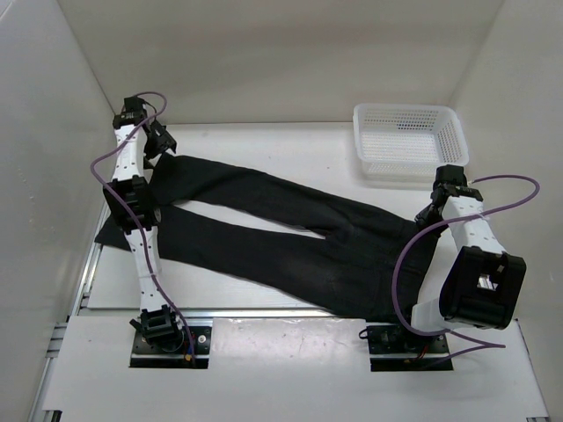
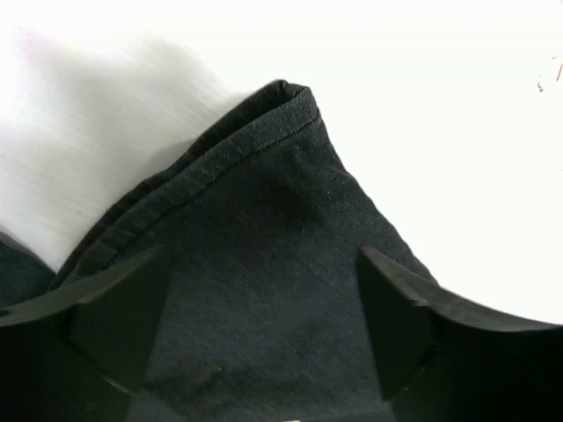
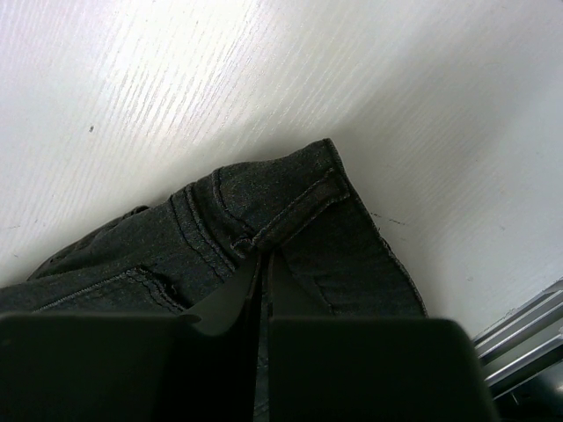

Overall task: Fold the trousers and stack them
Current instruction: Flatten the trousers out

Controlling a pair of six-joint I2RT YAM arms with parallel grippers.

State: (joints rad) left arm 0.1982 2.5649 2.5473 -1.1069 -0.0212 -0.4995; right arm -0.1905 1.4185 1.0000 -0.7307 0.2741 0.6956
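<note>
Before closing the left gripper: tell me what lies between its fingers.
A hem corner of the trousers lies there, spread between the left gripper's open jaws. The left wrist view shows it.

Bright, even light with soft shadows; left wrist view glares white

Before me sits the flat white table point(image 1: 264, 145). The black soft-fabric trousers point(image 1: 290, 237) lie spread flat across it, with the two legs running to my left edge and the waist at my right. The white plastic mesh basket point(image 1: 410, 167) stands at the far right, just beyond the trousers.
</note>
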